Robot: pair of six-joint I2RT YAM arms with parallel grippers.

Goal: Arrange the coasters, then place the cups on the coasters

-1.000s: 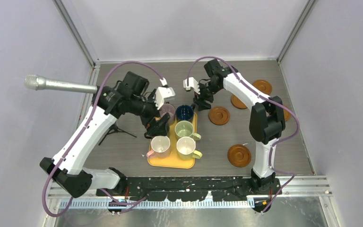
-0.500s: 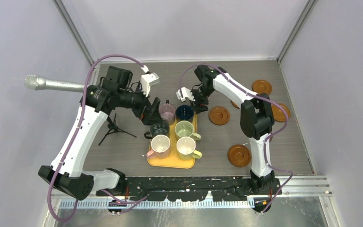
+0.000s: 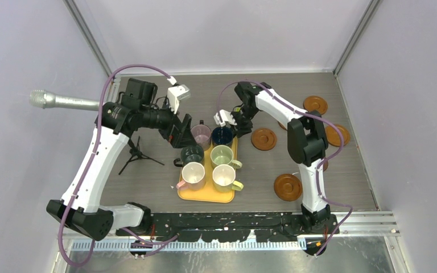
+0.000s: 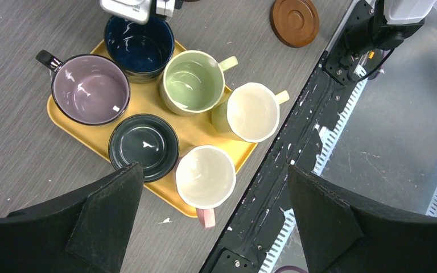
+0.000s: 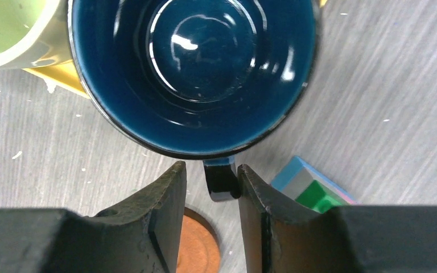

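Six handled ceramic mugs (image 4: 205, 176) crowd a yellow-orange rectangular tray (image 4: 196, 128), the left hand (image 4: 214, 169) spread empty above. At the far edge the right hand (image 5: 210, 168) straddles the handle of the navy blue mug (image 5: 193, 68), not yet pinching; an off-centre squeeze could twist it into the light green mug (image 5: 0, 28). At least four round brown wooden coasters (image 3: 288, 186) lie to the tray's right.

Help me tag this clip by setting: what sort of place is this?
Most likely a robotics lab test cell, not a kitchen. Plain lilac walls box in the table, two arms are bolted to a rail at its near edge, and a microphone pokes in from the left.
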